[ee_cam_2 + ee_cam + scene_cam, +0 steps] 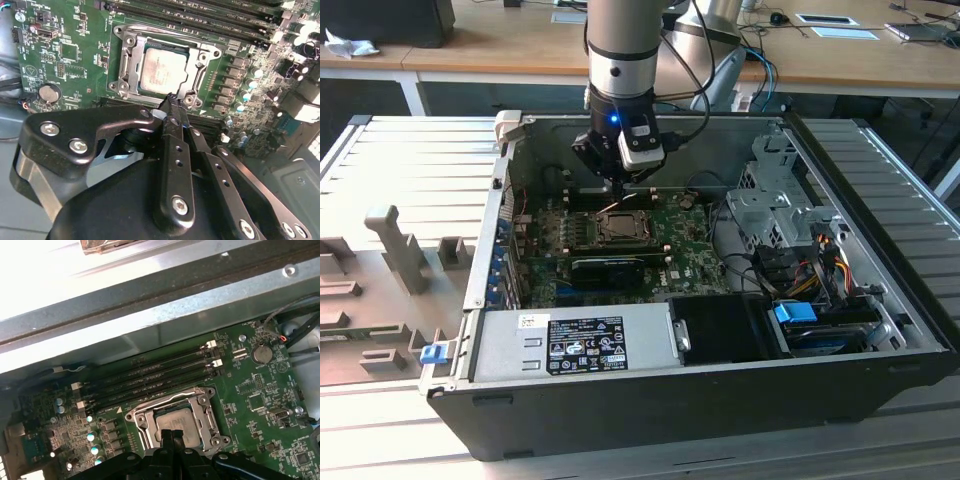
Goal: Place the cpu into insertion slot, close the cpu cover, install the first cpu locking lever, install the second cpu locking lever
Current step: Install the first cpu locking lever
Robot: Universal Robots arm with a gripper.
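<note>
A: Where is the chip now?

B: It lies flat in the socket. The cover is down around it like a frame, and the grey top of the chip shows through the cut-out.

A: And the claw?

B: Its two fingers are drawn together to one point. I see nothing between them. The point stands at the edge of the cover, at the corner nearest to the arm. In the exterior view the claw hangs right above the socket, inside the open computer case.

A: Are the locking levers already hooked?

B: I cannot tell. They are too thin to follow among the metal parts.

A: What could go wrong, in your opinion?

B: The tips are narrow and the cover is smooth metal. If they press at an angle, I think they can slip off onto the green board. There they could scratch it or hit the small round parts beside the socket. Also, a lever that is pushed but does not catch under its hook may spring back and lift the cover. And if the chip is not seated well, more pressure could bend the pins below it.
</note>
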